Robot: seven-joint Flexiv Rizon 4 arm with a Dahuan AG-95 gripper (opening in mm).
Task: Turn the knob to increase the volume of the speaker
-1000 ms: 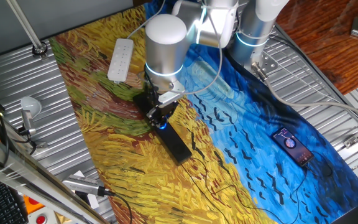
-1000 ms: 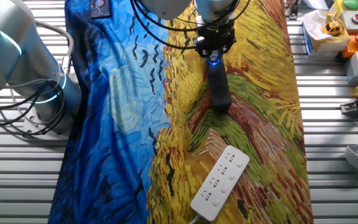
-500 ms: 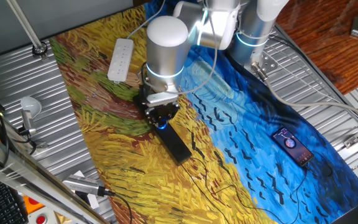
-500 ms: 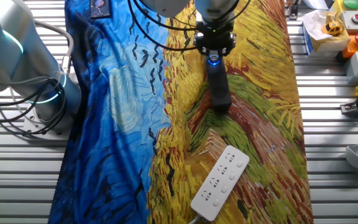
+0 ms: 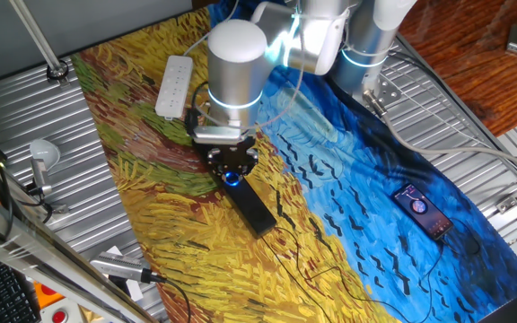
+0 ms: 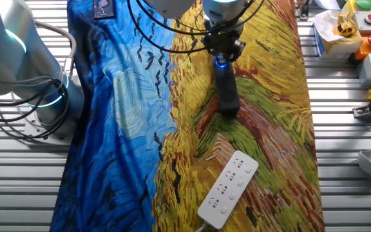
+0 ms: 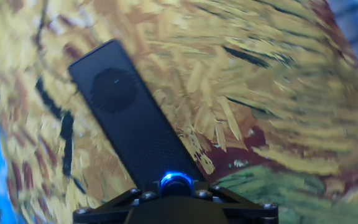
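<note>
The speaker (image 5: 255, 209) is a slim black bar lying on the painted cloth; it also shows in the other fixed view (image 6: 227, 92) and in the hand view (image 7: 129, 115). Its knob (image 5: 232, 177) glows blue at the bar's middle, also seen from the other side (image 6: 220, 62) and in the hand view (image 7: 176, 183). My gripper (image 5: 232, 170) stands straight down over the knob with its black fingers closed around it; it shows in the other fixed view (image 6: 221, 55) and at the bottom of the hand view (image 7: 176, 190).
A white power strip (image 5: 174, 85) lies on the cloth beyond the speaker, also in the other fixed view (image 6: 228, 189). A small black phone (image 5: 423, 211) with a red-lit screen lies on the blue part. Metal tools (image 5: 119, 267) lie at the cloth's edge.
My wrist has turned about its vertical axis while staying on the knob. The speaker has not shifted on the cloth.
</note>
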